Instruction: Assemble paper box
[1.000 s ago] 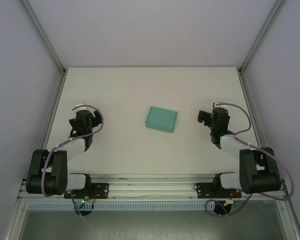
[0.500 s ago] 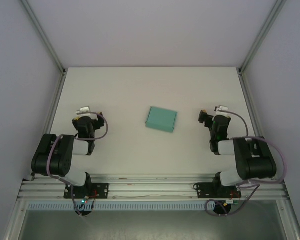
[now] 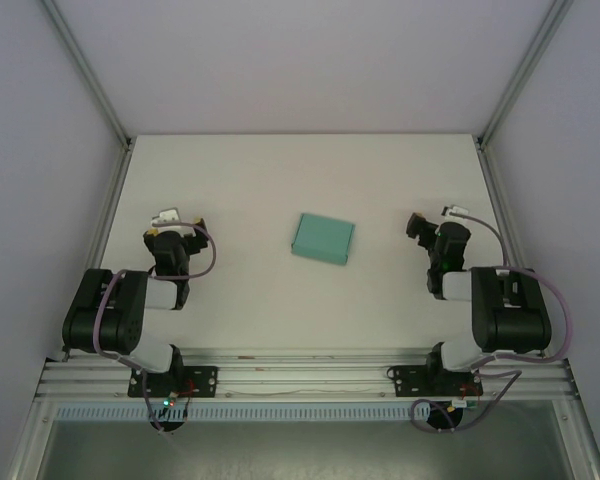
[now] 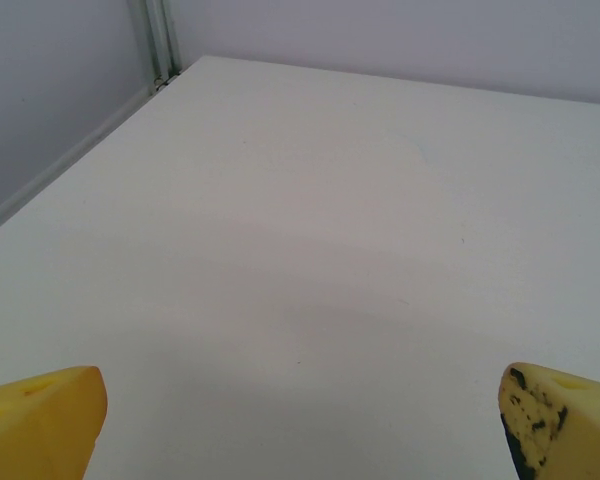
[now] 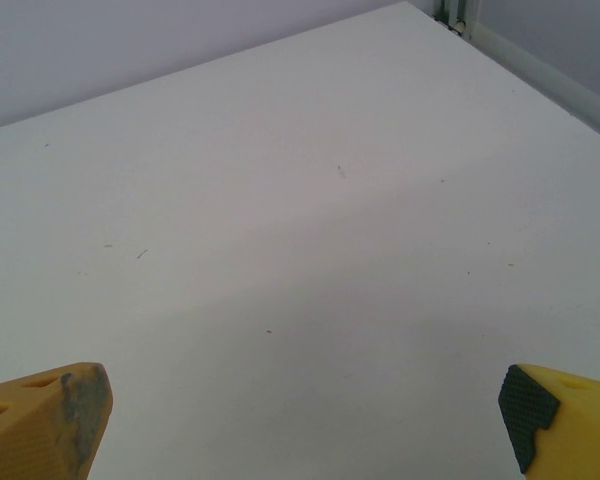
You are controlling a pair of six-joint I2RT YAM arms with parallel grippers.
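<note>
Box: a small, shallow rectangular box of thin teal-green card (image 3: 323,238) is lying closed on the white table (image 3: 280,170), near the middle, turned slightly out of square with the table edges.
Left gripper: the left gripper (image 3: 170,222) is hanging low over the table on the left side, well apart from the box; in the left wrist view the left gripper (image 4: 300,425) is showing its yellow fingertips (image 4: 40,425) spread wide, with bare table between them and nothing held.
Right gripper: the right gripper (image 3: 420,226) is sitting on the right side, also well apart from the box; in the right wrist view the right gripper (image 5: 300,425) is holding its yellow fingertips (image 5: 565,425) far apart over bare table, gripping nothing.
Arms: both are folding back close to their bases at the near edge.
Box and grippers: the box is lying between the two grippers, touching neither.
</note>
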